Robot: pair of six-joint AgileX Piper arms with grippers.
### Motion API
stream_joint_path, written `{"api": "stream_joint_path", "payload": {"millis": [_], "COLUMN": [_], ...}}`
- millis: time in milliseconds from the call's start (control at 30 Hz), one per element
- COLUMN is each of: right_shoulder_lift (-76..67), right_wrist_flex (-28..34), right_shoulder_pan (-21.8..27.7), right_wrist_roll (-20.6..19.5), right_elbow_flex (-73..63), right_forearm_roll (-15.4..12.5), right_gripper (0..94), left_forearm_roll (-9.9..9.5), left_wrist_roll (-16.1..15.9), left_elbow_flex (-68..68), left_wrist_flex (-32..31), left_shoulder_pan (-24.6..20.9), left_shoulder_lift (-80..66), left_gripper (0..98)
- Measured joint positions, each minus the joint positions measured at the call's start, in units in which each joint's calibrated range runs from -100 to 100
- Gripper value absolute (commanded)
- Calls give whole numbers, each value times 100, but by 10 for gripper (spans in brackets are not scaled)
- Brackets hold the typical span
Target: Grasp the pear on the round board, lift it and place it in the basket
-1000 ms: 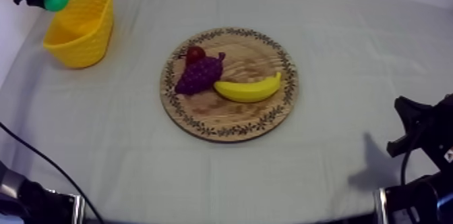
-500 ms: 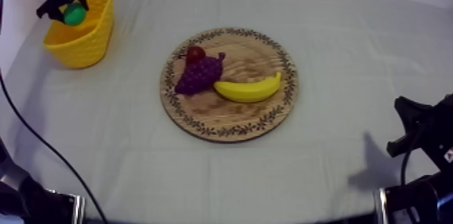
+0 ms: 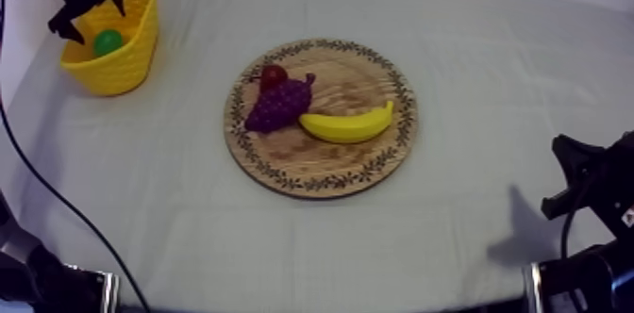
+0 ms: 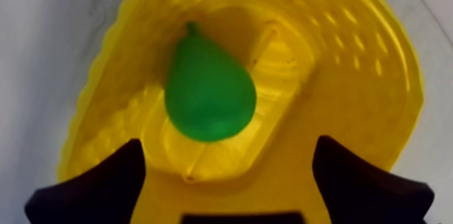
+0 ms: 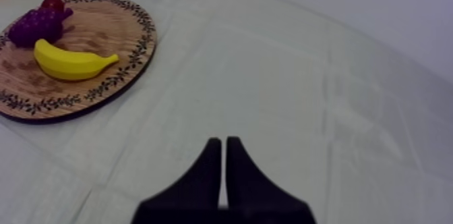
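Lying on the floor of the yellow basket (image 3: 123, 62), the pear (image 3: 108, 41) is resting free, with its stem pointing away from the left gripper (image 3: 88, 13). Half a second ago it was being held between the jaws at the basket's rim, and a second ago it was being carried beyond the basket's far left edge. The left gripper is now hovering over the basket's opening. In the left wrist view its jaws are standing wide apart and gripping nothing, one finger at each side of the basket, with the pear well clear of both.

The basket is sitting at the far left of the worktop (image 3: 472, 72), in the same spot as before. The wooden board (image 3: 321, 173) is lying unmoved at the centre, carrying the banana (image 3: 347, 125), the bunch of grapes (image 3: 278, 105) and the small red fruit (image 3: 274, 75). The red fruit is touching the far side of the grapes, and the banana is lying just beside them.

The right gripper (image 5: 224, 147) is resting low at the near right, unchanged across all three moments. Its jaws are pressed together as a narrow wedge, holding nothing, over bare cloth well apart from the board.
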Motion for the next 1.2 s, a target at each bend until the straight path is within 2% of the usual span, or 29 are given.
{"api": "stream_joint_path", "payload": {"millis": [200,600,900,1133,1200], "right_shoulder_lift": [0,0,0,0,0], "right_wrist_flex": [0,0,0,0,0], "right_shoulder_pan": [0,-7,-7,-7,-7], "right_wrist_roll": [4,1,-7,-1,-1], "right_elbow_flex": [0,0,0,0,0], "right_forearm_roll": [0,0,0,0,0], "right_gripper": [4,4,4,4,4], "left_forearm_roll": [-12,-56,-61,-120,-133], "left_wrist_roll": [-42,-69,-173,-272,-319], "left_elbow_flex": [242,1070,1997,2933,3203], "left_wrist_flex": [-59,-333,-894,-1424,-1542], "left_shoulder_pan": [11,190,413,584,639], "left_shoulder_lift": [-254,-1481,-2637,-3630,-3901], "left_gripper": [909,503,326,77,38]}}
